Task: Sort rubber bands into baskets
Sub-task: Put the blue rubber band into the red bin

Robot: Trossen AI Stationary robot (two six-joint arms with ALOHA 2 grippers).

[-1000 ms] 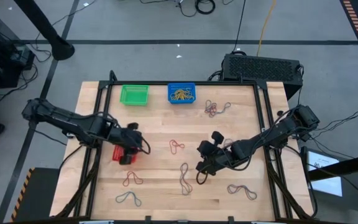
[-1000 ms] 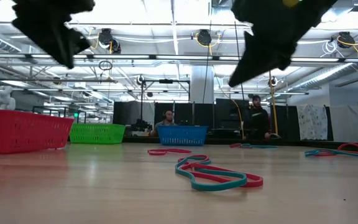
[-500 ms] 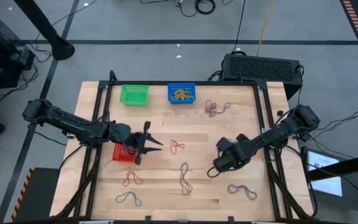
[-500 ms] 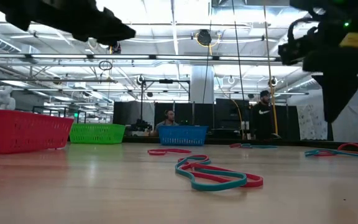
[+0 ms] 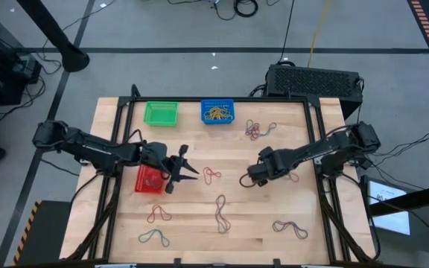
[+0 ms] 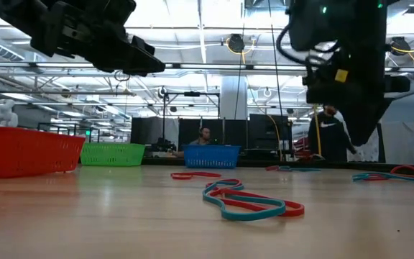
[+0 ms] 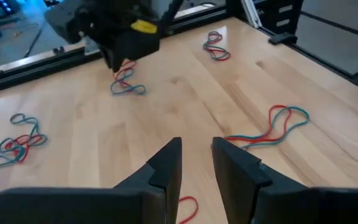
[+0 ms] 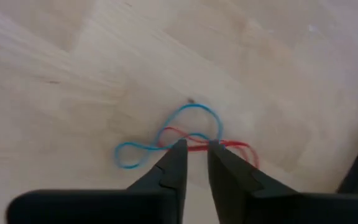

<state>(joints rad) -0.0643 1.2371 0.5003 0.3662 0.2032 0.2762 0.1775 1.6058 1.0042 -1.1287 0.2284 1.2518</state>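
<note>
Standing over the wooden tabletop, both arms reach toward the middle of the high view. The left pincer sits left of center, just right of the red basket; its fingers stand a narrow gap apart with nothing between them. The right pincer sits right of center, above the wood; its fingers are also slightly parted and hold nothing, with a blue and red band pair lying on the tabletop just beyond the tips.

The green basket and the blue basket stand side by side along the upper edge of the tabletop; the blue one holds yellow-tan bands.

Loose rubber bands lie scattered: a red loop between the two pincers, a cluster at upper right, a tangle at lower center, two groups at lower left, and one group at lower right.

In the low view, a person stands in the room beyond the tabletop.
</note>
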